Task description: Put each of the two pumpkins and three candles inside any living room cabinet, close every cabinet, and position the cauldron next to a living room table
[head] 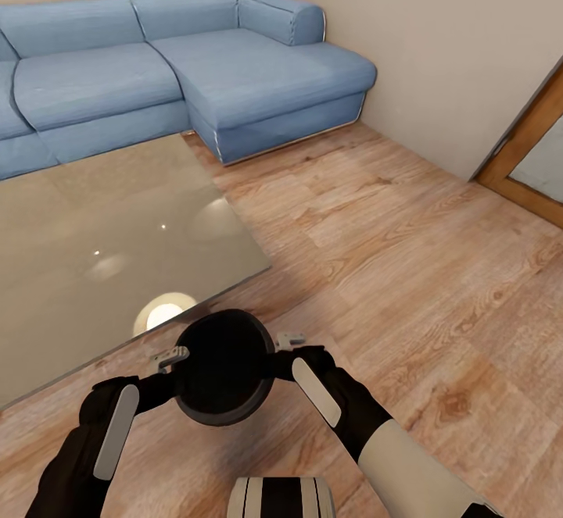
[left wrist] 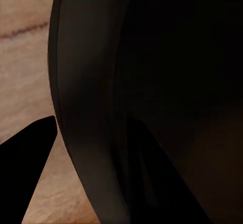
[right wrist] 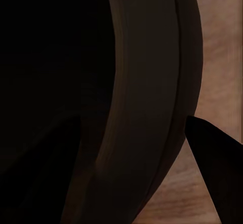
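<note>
Here the cauldron [head: 224, 367], a black round-bodied pot with its mouth turned toward the head camera, is carried low over the wooden floor [head: 407, 252] between both arms, the left gripper [head: 169, 359] clamped on its rim on one side and the right gripper [head: 286, 342] on the opposite side, each with one finger inside the wall and one outside. Just beyond it and toward the left arm's side the near corner of the glass surface [head: 117, 229] is met, so the set-down is judged to lie slightly forward. Farther off, the blue sofa [head: 195, 65] is seen against the wall.
</note>
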`<state>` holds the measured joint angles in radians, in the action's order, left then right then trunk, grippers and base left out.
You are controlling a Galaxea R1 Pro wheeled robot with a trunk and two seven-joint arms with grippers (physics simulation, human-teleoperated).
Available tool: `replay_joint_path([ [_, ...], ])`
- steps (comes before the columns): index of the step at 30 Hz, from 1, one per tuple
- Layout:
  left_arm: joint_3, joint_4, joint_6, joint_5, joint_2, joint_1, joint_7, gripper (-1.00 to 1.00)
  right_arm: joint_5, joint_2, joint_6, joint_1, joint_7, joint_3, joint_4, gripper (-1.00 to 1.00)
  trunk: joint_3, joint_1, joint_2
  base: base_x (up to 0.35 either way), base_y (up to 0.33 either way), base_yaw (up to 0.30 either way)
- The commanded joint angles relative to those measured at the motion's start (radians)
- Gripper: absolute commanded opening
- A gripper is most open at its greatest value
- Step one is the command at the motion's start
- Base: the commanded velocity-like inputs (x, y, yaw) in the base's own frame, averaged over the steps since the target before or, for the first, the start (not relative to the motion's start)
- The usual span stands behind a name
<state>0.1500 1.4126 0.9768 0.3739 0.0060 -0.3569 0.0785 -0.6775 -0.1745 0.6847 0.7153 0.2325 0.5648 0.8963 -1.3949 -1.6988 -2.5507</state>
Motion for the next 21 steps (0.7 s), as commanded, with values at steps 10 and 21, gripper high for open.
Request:
replay_joint_path([
  [10, 0.016, 0.002, 0.003, 0.023, 0.005, -0.001, 0.010, -1.00, -0.039, 0.000, 0.006, 0.001, 0.010, 0.006, 0.003, -1.00, -0.012, -0.001, -0.001, 0.001, 0.000, 0.000],
  [21, 0.016, 0.002, 0.003, 0.023, 0.004, -0.001, 0.010, -1.00, -0.039, 0.000, 0.006, 0.001, 0.010, 0.006, 0.003, -1.00, -0.035, -0.004, -0.002, 0.000, 0.000, 0.000],
])
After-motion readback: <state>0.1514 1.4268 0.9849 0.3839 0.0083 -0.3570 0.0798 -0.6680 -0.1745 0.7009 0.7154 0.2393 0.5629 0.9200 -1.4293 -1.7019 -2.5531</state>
